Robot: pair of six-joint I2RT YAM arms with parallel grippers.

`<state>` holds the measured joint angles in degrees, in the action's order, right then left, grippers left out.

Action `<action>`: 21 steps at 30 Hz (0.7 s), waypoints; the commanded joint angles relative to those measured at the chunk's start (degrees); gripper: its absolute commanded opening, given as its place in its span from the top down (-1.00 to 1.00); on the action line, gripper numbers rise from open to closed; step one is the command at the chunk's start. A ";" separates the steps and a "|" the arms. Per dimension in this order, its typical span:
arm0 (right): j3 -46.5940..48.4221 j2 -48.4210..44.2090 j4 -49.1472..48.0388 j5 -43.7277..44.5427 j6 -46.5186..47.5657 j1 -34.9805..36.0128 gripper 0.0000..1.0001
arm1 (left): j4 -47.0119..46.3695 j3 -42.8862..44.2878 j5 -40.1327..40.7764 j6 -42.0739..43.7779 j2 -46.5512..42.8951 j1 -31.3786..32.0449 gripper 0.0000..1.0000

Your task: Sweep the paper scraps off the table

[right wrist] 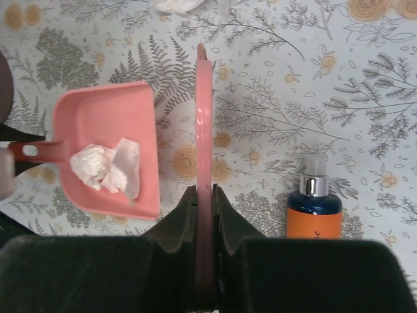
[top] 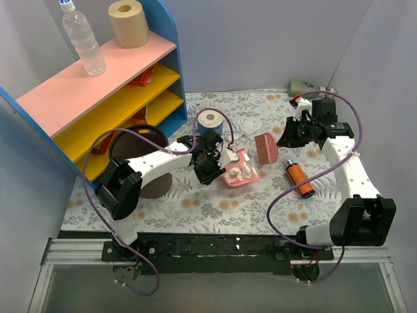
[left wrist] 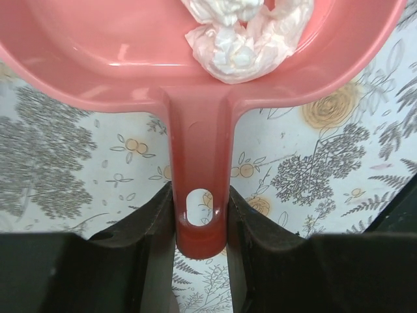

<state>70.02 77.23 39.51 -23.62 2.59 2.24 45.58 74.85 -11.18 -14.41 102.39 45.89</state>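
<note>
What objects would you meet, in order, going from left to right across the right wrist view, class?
pink dustpan holding paper scraps → pink brush → orange bottle

paper scraps (left wrist: 238, 39) cropped above, bottle (right wrist: 314, 215) base hidden

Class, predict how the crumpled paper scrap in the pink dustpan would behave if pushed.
The paper scrap looks thin and crumpled, so it is probably light and floppy. Lying loose in the smooth dustpan, it would likely slide easily.
</note>
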 commanded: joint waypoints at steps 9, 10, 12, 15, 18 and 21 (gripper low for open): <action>2.14 5.03 -4.61 6.21 1.28 -1.18 0.97 | 8.20 14.53 -1.74 -2.28 -14.32 -0.97 1.00; 1.97 5.56 -4.79 6.56 1.19 -1.19 0.97 | 9.16 15.23 -1.39 -2.55 -15.02 -1.50 1.00; 1.35 6.09 -5.31 6.48 1.01 -1.36 0.97 | 10.13 15.68 -0.34 -2.99 -17.39 -1.85 1.00; 0.82 7.14 -5.58 5.69 0.23 -1.45 0.97 | 12.85 16.47 1.77 -3.07 -20.20 -3.26 1.00; 1.78 8.72 -5.49 4.81 -0.22 -1.45 0.97 | 14.53 17.43 3.44 -3.08 -22.57 -6.33 1.00; 2.75 10.04 -5.49 4.72 -0.30 -1.36 0.97 | 18.30 18.84 5.63 -2.55 -24.68 -9.23 1.00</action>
<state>70.08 86.15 35.90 -18.02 2.94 1.08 58.35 90.65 -9.61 -16.93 81.95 39.99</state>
